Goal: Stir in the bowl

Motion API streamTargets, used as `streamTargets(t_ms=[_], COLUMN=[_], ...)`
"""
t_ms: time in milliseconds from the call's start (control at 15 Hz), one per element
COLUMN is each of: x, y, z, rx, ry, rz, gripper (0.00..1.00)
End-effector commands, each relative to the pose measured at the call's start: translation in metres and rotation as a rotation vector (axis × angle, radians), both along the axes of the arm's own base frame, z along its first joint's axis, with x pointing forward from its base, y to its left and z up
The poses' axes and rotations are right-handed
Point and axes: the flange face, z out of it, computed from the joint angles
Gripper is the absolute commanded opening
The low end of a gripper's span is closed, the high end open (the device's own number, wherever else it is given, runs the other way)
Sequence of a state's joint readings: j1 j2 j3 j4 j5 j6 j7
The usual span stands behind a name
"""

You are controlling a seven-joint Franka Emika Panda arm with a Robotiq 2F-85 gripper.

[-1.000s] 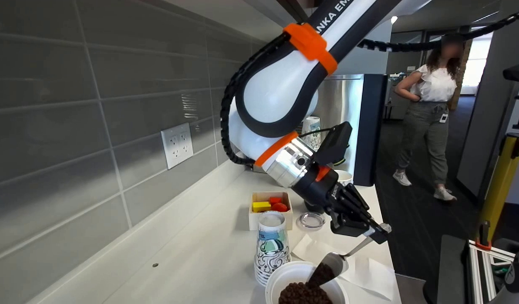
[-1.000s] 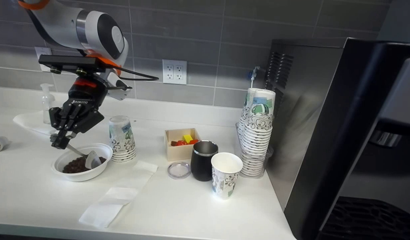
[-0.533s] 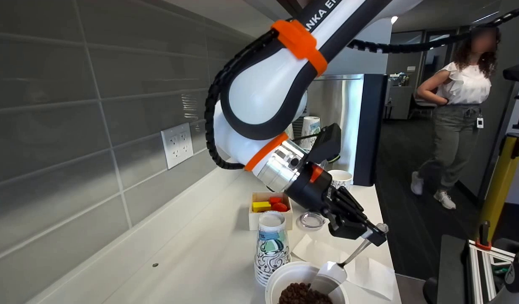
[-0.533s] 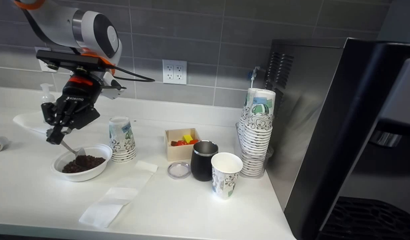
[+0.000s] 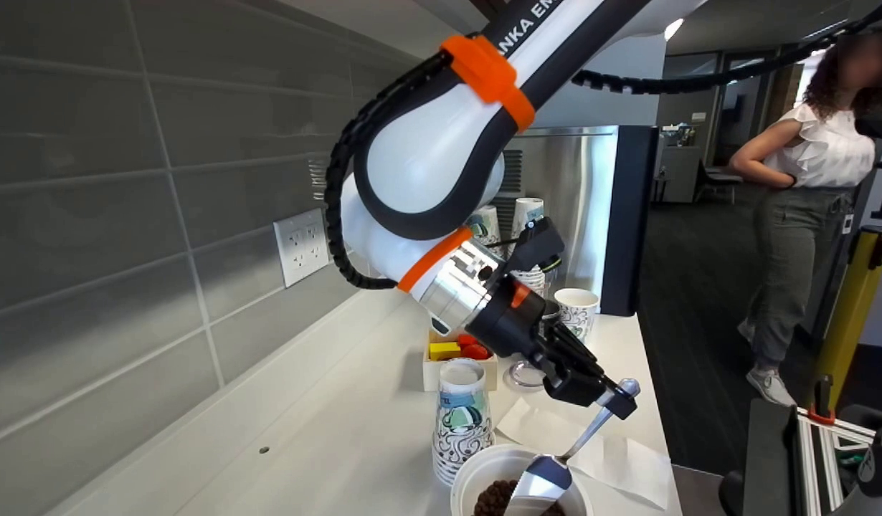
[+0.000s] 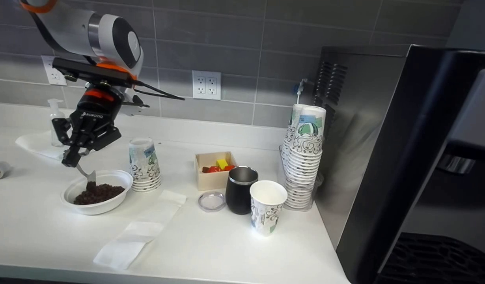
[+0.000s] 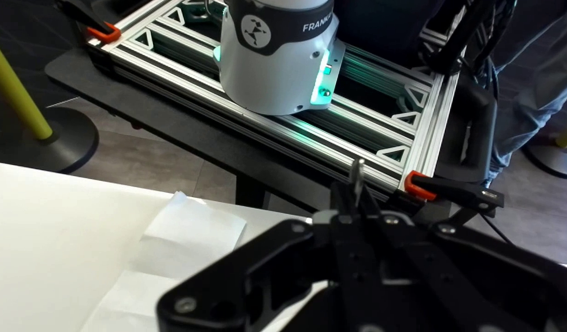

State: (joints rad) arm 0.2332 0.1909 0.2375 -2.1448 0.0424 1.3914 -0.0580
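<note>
The small white bowl stands on the counter with dark brown pellets in it. In an exterior view the bowl is cut off by the bottom edge. My gripper is shut on the handle of a metal spoon and stands above the bowl's rim, on the side away from the cups. The spoon slants down, its tip in the pellets; its broad blade shows in an exterior view. In the wrist view the handle end sticks out between the fingertips of my gripper; the bowl is out of view.
A stack of patterned paper cups stands close beside the bowl. A white napkin lies near it. Further along are a clear lid, a black tumbler, a paper cup and a box of blocks. A tiled wall runs behind.
My gripper has shifted with the spoon, and the blade has swept from the cup-stack side of the bowl toward the opposite side, turning as it went. The bowl has stayed put. A person has walked rightward.
</note>
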Motion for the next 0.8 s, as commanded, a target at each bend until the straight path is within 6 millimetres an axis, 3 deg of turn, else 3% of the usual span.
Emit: streamTargets(t_ms=[0, 333, 733], x=[0.017, 0.031, 0.019], y=[0.006, 0.004, 0.005], z=[-0.01, -0.02, -0.003], rx=[-0.063, -0.204, -0.294], ry=[-0.016, -0.073, -0.049], rz=[0.012, -0.025, -0.048], gripper=[0.01, 0.01, 0.01])
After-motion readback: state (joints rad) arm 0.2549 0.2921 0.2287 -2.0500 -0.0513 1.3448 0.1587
